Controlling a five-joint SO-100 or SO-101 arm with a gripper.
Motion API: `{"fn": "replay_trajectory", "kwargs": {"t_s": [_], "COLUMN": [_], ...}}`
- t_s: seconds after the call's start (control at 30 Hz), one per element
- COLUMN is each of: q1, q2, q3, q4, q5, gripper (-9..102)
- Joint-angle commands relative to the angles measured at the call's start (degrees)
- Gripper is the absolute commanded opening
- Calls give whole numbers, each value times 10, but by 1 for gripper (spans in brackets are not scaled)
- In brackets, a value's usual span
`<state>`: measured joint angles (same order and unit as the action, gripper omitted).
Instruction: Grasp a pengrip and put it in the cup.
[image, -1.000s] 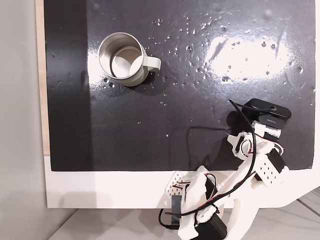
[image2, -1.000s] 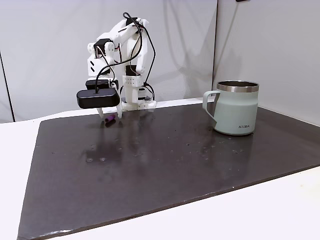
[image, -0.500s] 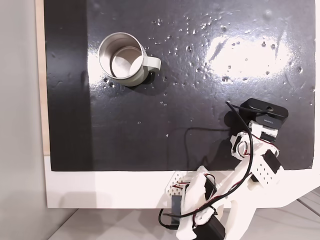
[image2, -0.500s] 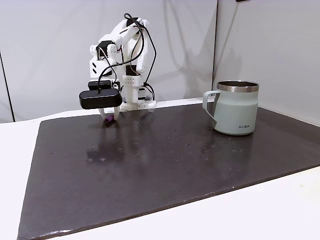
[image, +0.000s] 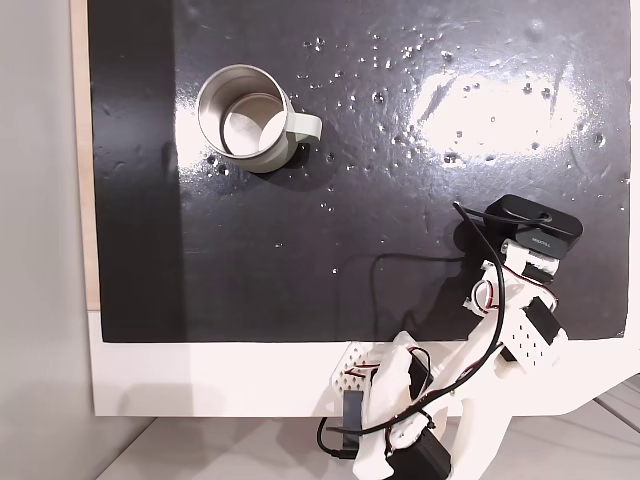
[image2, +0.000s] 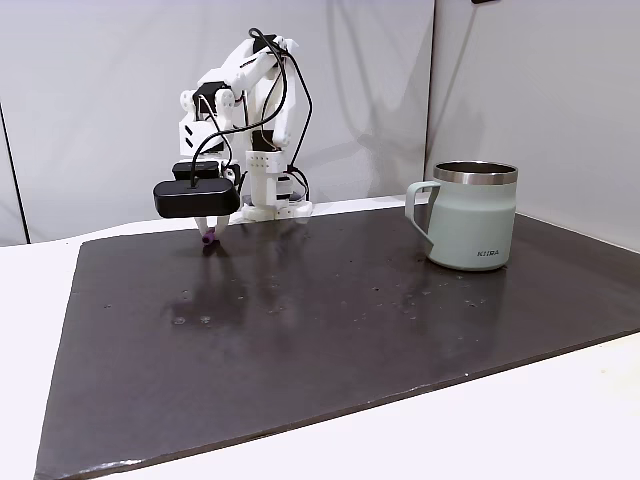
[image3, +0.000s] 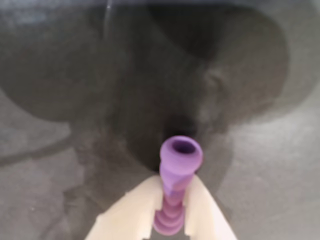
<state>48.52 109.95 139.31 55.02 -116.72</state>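
Pengrip (image3: 176, 192), lilac and ribbed, stands clamped between the two cream fingers (image3: 134, 210) of the gripper (image3: 172, 200) in the wrist view, its open flared end facing up toward the wrist camera. In a fixed view its tip (image2: 206, 240) hangs under the black wrist camera (image2: 196, 198), just above the black mat (image2: 330, 330) near that mat's far left corner.

Going by size: the mat covers most of the white tabletop (image2: 30, 330); the white arm (image2: 245, 110) rises from the mat's far edge, a black cable looping along it. The cup (image2: 471, 215) stands near the mat's right edge, handle turned toward the arm, well apart from the gripper. From above, the cup (image: 245, 118) sits by the mat's upper left corner and the gripper assembly (image: 528, 232) by the lower right edge.

Only small specks and glare lie on the mat between gripper and cup; nothing stands between them.

Compared with half a second ago, the pengrip has tilted from slanted to nearly upright, and the wrist camera has shifted slightly left.
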Motion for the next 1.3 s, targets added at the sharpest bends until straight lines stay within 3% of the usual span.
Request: {"fn": "replay_trajectory", "kwargs": {"t_s": [0.0,0.33,0.8,1.03,1.27], "q1": [-28,-166,-384,-504,-608], "q2": [10,66,55,58,62], "q3": [-12,-60,-351,-425,-430], "q4": [-9,-1,142,143,83], "q5": [53,318,695,825,969], "gripper": [3,2,0,0,0]}}
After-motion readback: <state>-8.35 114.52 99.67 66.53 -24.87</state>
